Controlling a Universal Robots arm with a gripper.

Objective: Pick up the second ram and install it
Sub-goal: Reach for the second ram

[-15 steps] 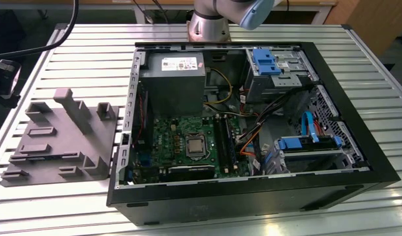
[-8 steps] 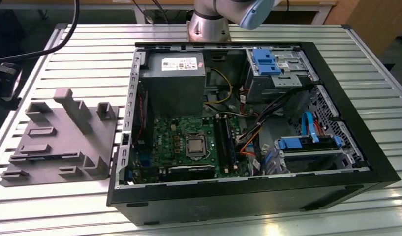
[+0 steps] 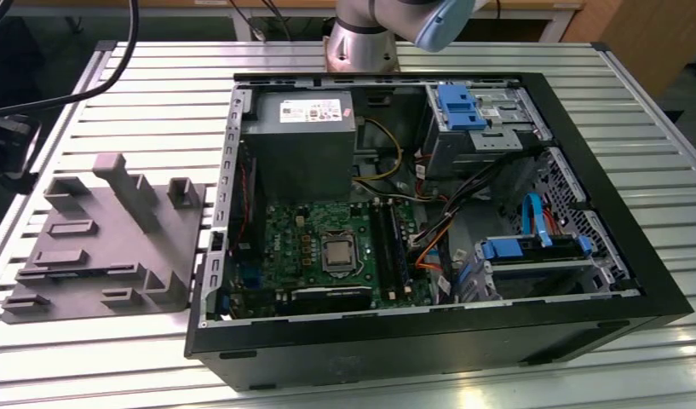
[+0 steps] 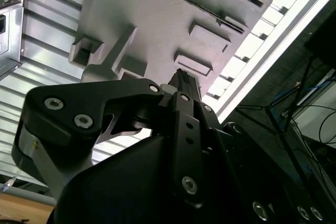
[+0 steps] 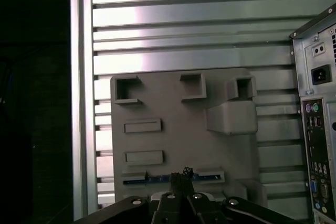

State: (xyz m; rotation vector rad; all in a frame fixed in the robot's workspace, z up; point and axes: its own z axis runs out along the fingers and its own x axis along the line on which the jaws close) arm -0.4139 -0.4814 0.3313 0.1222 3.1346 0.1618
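Second ram point(image 5: 149, 180) recorded as a thin blue strip, edge-on, seated in a long slot of the grey fixture point(image 5: 178, 129) on the slatted table point(image 5: 184, 24), beside the open computer case point(image 3: 439, 341); gripper point(image 5: 181, 174) held over the fixture, fingers drawn together, nothing grasped; blue strip resolved in the first wrist view; green motherboard point(image 3: 324, 247) seen in the exterior view

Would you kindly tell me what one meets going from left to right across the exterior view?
Grey moulded plastic holder → green circuit-board motherboard → bright blue plastic drive-bay clips.
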